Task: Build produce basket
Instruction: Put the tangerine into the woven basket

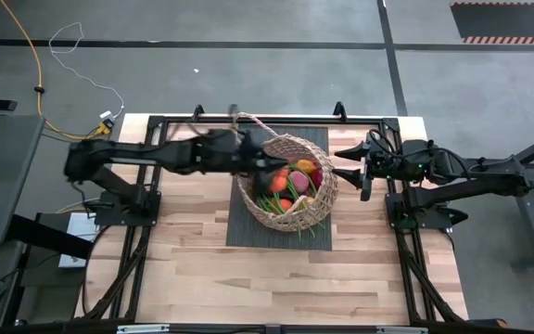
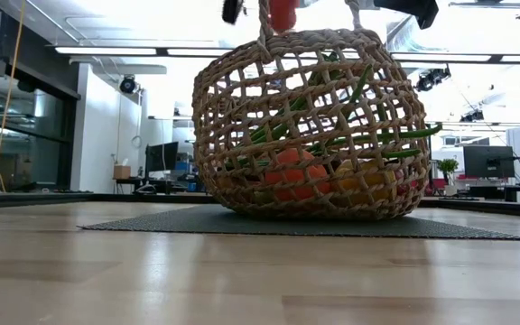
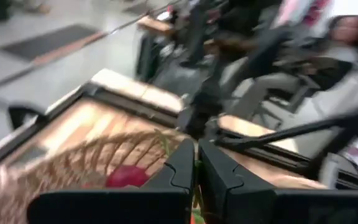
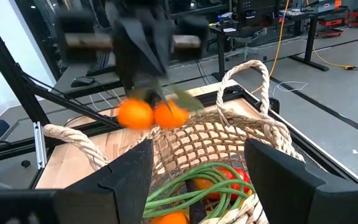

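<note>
The tan wicker basket (image 1: 323, 210) (image 2: 242, 117) stands on a dark mat at the table's middle. It holds produce: green bean stalks (image 4: 191, 190), a red piece (image 4: 230, 178) and orange pieces (image 2: 292, 171). My left gripper (image 1: 256, 165) (image 4: 149, 90) is over the basket's left rim. It is shut on the green top of two orange produce pieces; the picture is blurred there. My right gripper (image 1: 343, 163) (image 4: 197, 155) stands open just right of the basket, pointing at it and touching nothing. My left gripper holds the two orange produce pieces by their green top (image 4: 174, 99), pinched between the shut fingers (image 3: 185, 168). The fingers reach in from the table's left, slanting a little downward. The two orange bodies hang below them, clear of the basket's rim.
The dark woven mat (image 1: 247, 228) (image 2: 152, 222) lies under the basket. One rope loop handle (image 1: 248, 121) sticks out toward the far edge, and another (image 4: 248, 70) rises near my right gripper. Bare wood (image 1: 276, 278) stretches toward the near edge. Black frame rails (image 1: 156, 121) border the table.
</note>
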### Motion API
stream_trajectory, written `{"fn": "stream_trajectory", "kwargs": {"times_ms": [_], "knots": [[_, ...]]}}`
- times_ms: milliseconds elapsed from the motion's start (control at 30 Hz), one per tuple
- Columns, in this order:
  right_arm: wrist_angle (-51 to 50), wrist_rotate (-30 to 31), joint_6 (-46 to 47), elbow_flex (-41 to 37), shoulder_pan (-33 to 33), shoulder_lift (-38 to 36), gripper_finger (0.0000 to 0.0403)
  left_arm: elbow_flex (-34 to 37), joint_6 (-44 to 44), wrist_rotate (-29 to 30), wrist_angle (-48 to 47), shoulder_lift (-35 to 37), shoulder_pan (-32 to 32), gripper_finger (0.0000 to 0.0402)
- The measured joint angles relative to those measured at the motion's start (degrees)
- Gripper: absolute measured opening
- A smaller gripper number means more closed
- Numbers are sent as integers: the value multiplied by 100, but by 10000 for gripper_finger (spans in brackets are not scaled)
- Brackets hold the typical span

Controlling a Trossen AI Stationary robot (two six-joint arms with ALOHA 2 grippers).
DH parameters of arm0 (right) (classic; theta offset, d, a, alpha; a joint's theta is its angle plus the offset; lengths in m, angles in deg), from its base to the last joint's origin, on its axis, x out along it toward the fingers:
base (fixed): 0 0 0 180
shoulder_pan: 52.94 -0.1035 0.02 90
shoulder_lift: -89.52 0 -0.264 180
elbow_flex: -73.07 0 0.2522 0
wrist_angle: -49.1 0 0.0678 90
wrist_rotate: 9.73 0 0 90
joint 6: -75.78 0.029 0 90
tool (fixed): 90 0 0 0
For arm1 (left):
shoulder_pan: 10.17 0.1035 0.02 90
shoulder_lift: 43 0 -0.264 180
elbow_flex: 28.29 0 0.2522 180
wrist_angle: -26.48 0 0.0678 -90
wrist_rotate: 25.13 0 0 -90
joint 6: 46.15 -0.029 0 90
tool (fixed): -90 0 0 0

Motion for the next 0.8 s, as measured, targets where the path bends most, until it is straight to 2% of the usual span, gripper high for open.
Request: {"fn": "stream_trajectory", "kwargs": {"times_ms": [233,500,800], "knots": [[0,0,0,0,1,0,243,-60,1062,758,-81,-846,0,1],[-2,2,0,-1,2,0,243,-62,2317,678,-110,-1553,0,1],[0,38,0,-1,2,0,243,-62,3021,596,-27,-2128,26,14]]}}
